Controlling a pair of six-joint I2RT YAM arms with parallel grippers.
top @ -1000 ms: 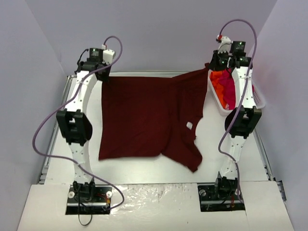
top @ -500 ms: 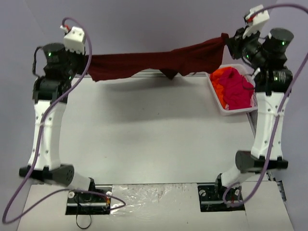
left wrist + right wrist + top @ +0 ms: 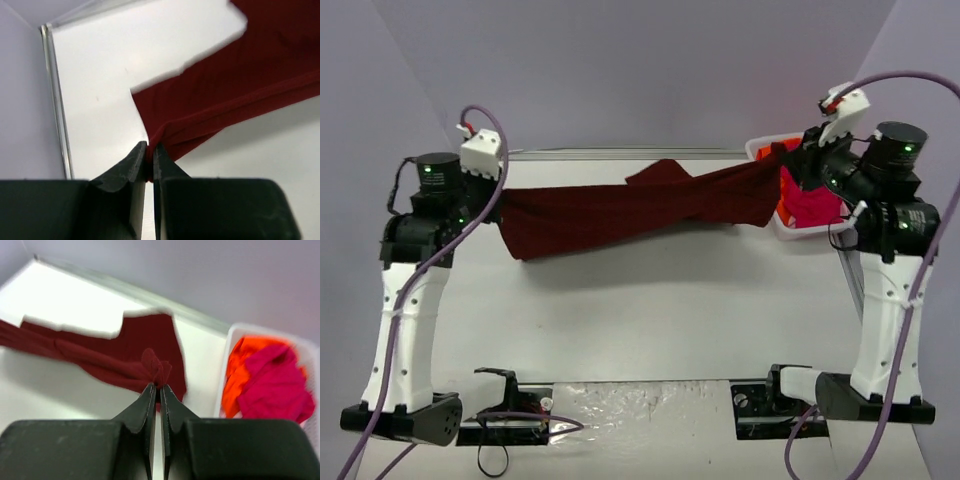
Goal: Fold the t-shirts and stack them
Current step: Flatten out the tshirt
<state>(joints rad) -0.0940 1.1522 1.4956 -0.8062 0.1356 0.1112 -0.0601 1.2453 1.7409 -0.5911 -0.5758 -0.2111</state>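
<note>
A dark maroon t-shirt [image 3: 630, 210] hangs stretched above the table between both raised arms, sagging and bunched along its length. My left gripper [image 3: 500, 205] is shut on its left end; the left wrist view shows cloth [image 3: 225, 95] pinched at the gripper's [image 3: 149, 147] tips. The right gripper [image 3: 790, 165] is shut on the right end, a small tuft of maroon cloth [image 3: 155, 362] sticking out past its [image 3: 160, 386] tips. Pink [image 3: 815, 205] and orange [image 3: 237, 375] t-shirts lie crumpled in the basket at the right.
The white lattice basket [image 3: 760, 150] stands at the far right of the table, partly behind the right wrist. A metal rail [image 3: 55, 100] runs along the table's left edge. Lavender walls close in the back and sides.
Both arms lifted the maroon shirt higher above the table and now hold it stretched in the air. It has since come nearer and lower than half a second ago.
</note>
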